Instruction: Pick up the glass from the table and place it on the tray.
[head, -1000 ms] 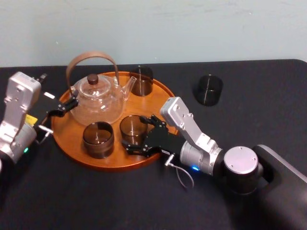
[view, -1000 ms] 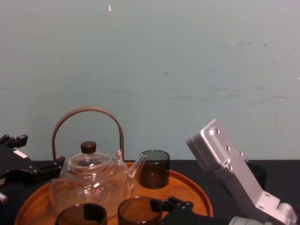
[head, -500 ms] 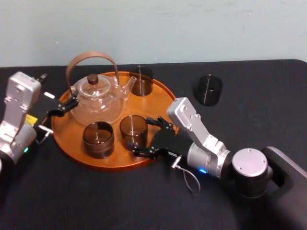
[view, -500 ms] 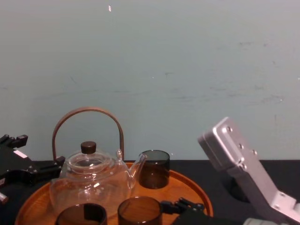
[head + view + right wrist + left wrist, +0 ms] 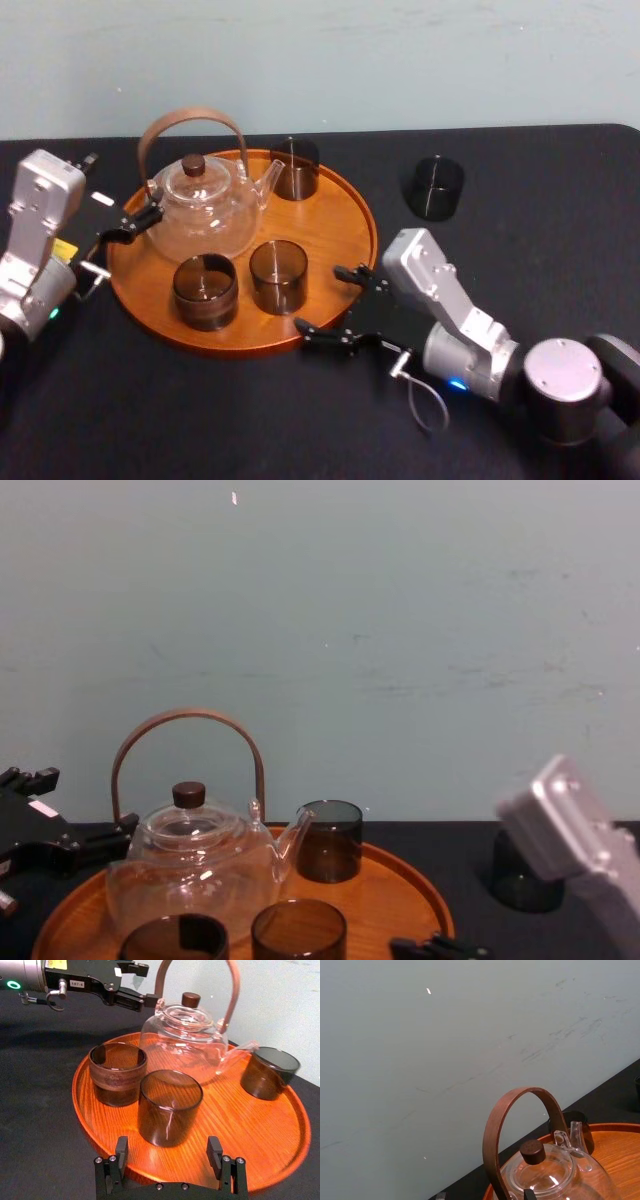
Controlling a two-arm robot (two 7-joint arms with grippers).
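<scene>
**Tea service, laid out**

Pale scuffed wall (image 5: 400,60); black-clothed table (image 5: 200,420); wooden tray (image 5: 345,215) bearing teapot (image 5: 200,205), three glasses (image 5: 278,276); one glass (image 5: 433,187) on table, right of tray. Right claw (image 5: 320,298) spread, empty, by tray's rim; left claw (image 5: 149,982) spread beside teapot.

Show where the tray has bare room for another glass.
Bare: the tray's right side, between back glass, middle glass and rim; the open right hand is at its front rim. Crowded: the left, with teapot, left glass and left hand.
</scene>
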